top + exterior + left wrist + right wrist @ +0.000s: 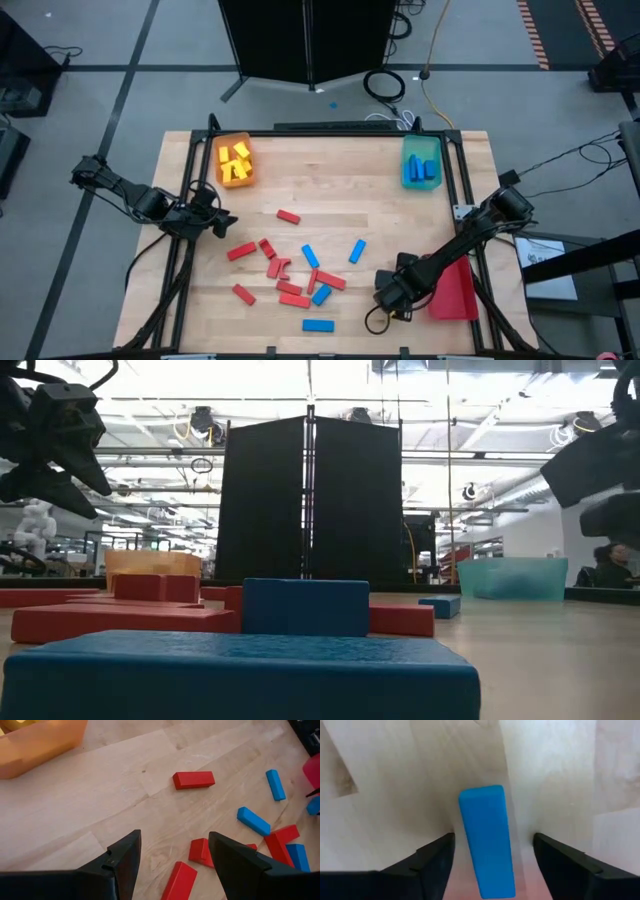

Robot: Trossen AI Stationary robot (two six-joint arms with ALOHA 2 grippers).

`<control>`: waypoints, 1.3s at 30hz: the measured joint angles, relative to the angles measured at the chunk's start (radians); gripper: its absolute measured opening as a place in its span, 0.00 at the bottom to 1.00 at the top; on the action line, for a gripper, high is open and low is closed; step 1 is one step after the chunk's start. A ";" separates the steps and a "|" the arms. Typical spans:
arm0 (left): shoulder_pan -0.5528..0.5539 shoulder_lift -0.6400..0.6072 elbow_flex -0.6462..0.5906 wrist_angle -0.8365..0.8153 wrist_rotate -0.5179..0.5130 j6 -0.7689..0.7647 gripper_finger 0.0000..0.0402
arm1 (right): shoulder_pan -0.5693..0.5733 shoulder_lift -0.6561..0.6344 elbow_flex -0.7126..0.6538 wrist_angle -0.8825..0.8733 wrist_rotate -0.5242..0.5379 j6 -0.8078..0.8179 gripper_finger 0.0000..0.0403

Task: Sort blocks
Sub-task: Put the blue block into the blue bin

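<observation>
Red blocks (288, 216) and blue blocks (310, 256) lie flat and scattered on the wooden table's middle (340, 210). My right gripper (493, 836) points down near the front right (390, 292). It is open, with one finger on either side of a blue block (487, 840) lying on the wood, and a gap shows at each side. The gripper hides that block in the high view. My left gripper (175, 834) hangs open over the table's left side (222, 222), with nothing between its fingers.
An orange tray (235, 160) with yellow blocks stands at the far left, and a teal tray (421, 163) with blue blocks at the far right. A red tray (455, 290) lies at the front right beside my right gripper. Black frame rails (190, 200) border the table.
</observation>
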 joint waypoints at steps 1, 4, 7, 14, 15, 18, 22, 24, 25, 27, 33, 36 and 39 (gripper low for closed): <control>0.000 0.000 0.000 0.000 0.000 0.000 0.57 | 0.000 0.001 0.001 -0.007 0.001 0.001 0.62; 0.000 0.000 0.000 0.000 0.000 0.000 0.57 | 0.000 0.002 0.003 -0.018 0.016 -0.003 0.50; 0.000 0.000 0.000 0.000 0.000 -0.001 0.57 | 0.000 0.003 0.003 -0.015 0.019 -0.003 0.34; 0.000 0.000 0.000 0.000 0.000 -0.001 0.57 | 0.000 0.002 0.002 -0.014 0.018 0.009 0.16; 0.000 0.000 0.000 0.000 0.000 -0.003 0.57 | -0.002 0.003 0.002 -0.014 0.019 0.018 0.16; 0.000 0.000 0.000 0.000 0.000 -0.005 0.57 | -0.012 -0.010 0.001 -0.010 0.033 0.061 0.16; 0.000 0.000 0.000 0.000 0.000 -0.008 0.57 | -0.036 -0.071 -0.003 -0.005 0.143 0.091 0.16; 0.000 0.000 0.000 0.001 0.000 -0.008 0.57 | -0.071 -0.127 0.003 -0.037 0.206 0.091 0.16; 0.000 0.000 0.000 0.002 0.000 -0.008 0.57 | -0.087 -0.153 0.003 -0.068 0.228 0.090 0.16; 0.000 0.000 0.000 0.003 0.000 -0.008 0.57 | -0.126 -0.205 -0.001 -0.127 0.249 0.080 0.16; 0.000 0.000 0.000 0.004 0.000 -0.008 0.57 | -0.302 -0.380 0.002 -0.285 0.378 0.017 0.16; 0.000 0.000 0.000 0.004 0.000 -0.008 0.57 | -0.422 -0.465 0.002 -0.359 0.408 -0.015 0.16; 0.000 0.000 0.000 0.005 0.000 -0.009 0.57 | -0.557 -0.534 0.002 -0.401 0.440 -0.068 0.16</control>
